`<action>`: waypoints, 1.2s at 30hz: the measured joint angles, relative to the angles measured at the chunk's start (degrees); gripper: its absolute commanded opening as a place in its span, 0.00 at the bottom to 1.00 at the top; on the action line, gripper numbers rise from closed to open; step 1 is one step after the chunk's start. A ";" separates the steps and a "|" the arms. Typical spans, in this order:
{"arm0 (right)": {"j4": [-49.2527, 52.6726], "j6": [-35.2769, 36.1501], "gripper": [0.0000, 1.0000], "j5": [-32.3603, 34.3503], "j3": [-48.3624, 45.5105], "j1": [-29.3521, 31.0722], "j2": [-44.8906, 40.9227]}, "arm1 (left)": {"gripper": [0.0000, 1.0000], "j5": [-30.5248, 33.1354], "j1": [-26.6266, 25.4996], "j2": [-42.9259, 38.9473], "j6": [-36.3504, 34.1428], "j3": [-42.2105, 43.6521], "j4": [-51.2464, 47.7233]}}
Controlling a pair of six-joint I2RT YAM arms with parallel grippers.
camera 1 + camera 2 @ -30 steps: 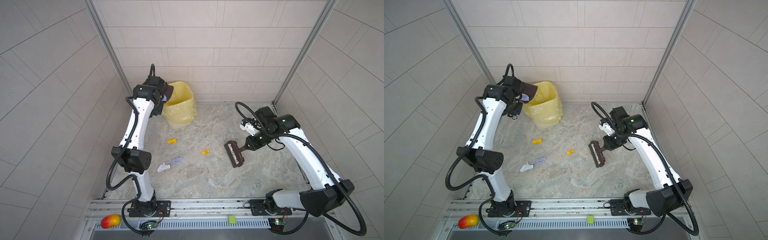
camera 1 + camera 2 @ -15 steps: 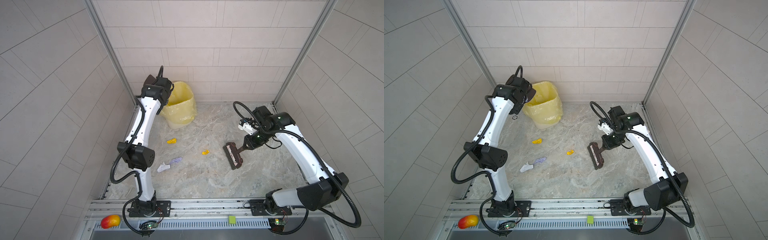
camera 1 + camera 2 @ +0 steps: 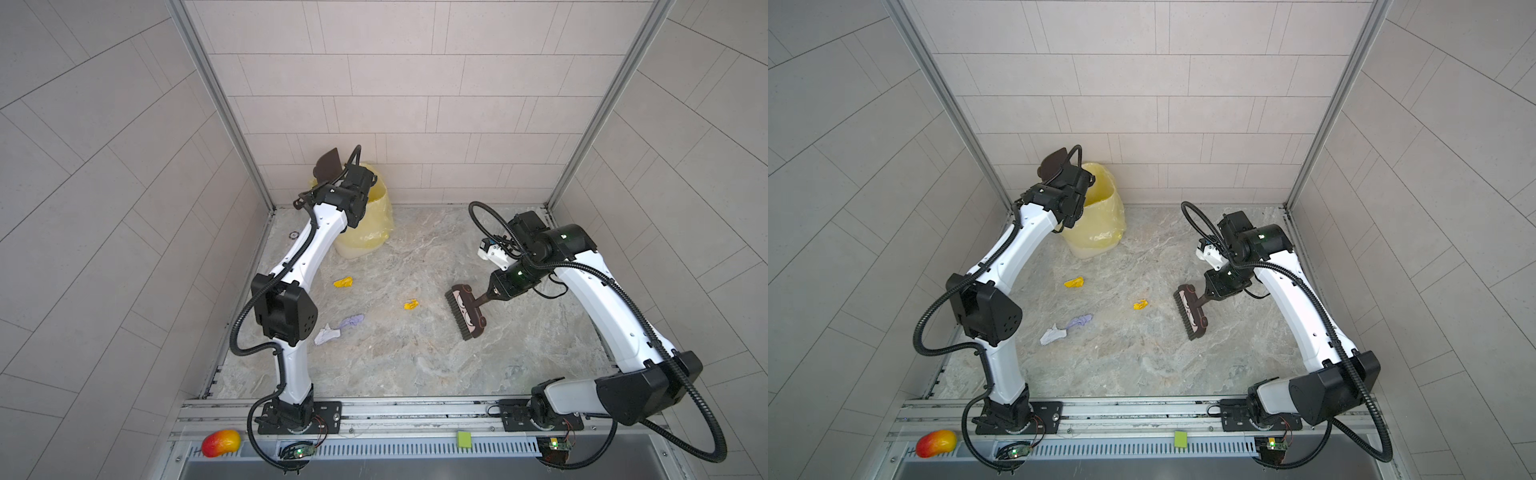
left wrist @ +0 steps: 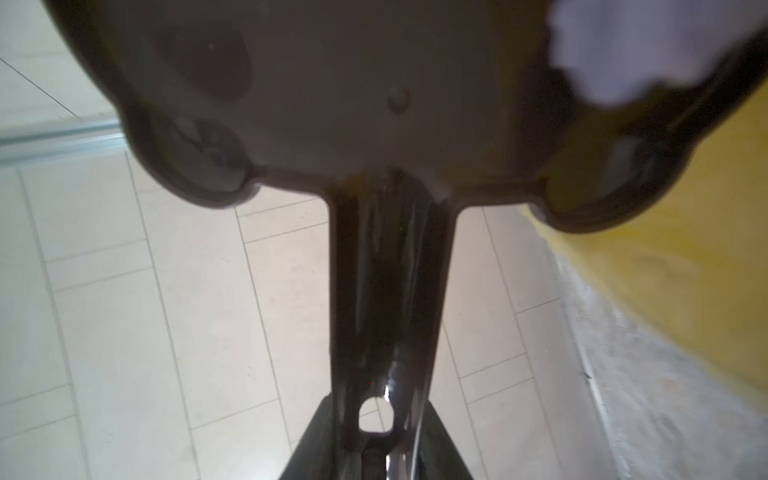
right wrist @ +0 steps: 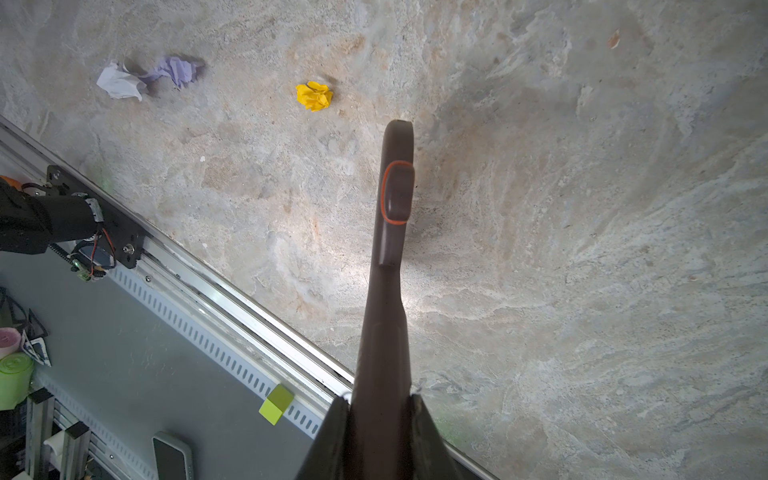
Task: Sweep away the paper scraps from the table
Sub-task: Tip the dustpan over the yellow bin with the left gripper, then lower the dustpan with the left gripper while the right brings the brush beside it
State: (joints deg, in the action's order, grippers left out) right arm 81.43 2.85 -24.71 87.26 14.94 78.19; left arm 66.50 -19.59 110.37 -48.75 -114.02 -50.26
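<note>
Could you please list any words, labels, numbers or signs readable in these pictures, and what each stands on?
No readable text anywhere.
The brush bears only a cartoon-like drawing and an orange oval ring, no letters.
The dustpan, yellow bin and green square are blank.
Any print on the circuit boards is too small to tell.

The left arm [image 3: 309, 253] rises from its base at the front, elbow bent outward, with the forearm stretched up and back toward the far left corner. Its wrist tips upward, and the left gripper [image 4: 380, 451] has its fingers [image 4: 311, 453] clamped on the handle of the dustpan [image 3: 328, 166]. The right arm [image 3: 598, 299] arches up and inward from its base, the wrist bent down toward the middle. The right gripper [image 3: 494, 293] has its fingers closed tight on the handle of the brush [image 3: 465, 311].
</note>
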 measured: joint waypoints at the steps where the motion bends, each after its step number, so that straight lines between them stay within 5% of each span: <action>1: 0.02 0.00 0.00 -0.04 0.00 0.00 -0.11 | 0.00 0.85 -0.13 -0.33 -2.99 1.40 3.15; 7: -0.11 -0.13 0.00 -0.92 0.00 0.00 -0.20 | 0.00 3.58 -1.07 -1.92 -12.28 3.54 13.38; 15: -1.40 -0.63 0.00 -1.79 0.00 0.07 -0.20 | 0.00 4.28 -1.77 -5.64 -11.87 3.32 15.17; 19: -1.81 -0.63 0.00 -0.92 0.96 0.87 -0.02 | 0.00 2.43 -2.62 -6.38 -3.76 0.63 7.87; 27: -6.51 -3.89 0.00 -1.88 4.90 4.90 1.62 | 0.00 -9.79 -5.44 -11.80 24.30 -4.63 -15.98; 36: -26.67 -24.44 0.00 -7.65 0.70 13.68 7.43 | 0.00 -24.02 -9.81 -27.56 45.03 13.70 -23.91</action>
State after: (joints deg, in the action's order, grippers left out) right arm 54.76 -21.58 -32.36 87.96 28.62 85.62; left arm 42.48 -29.41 82.81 -3.73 -100.31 -74.17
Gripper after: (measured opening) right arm 0.244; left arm 0.296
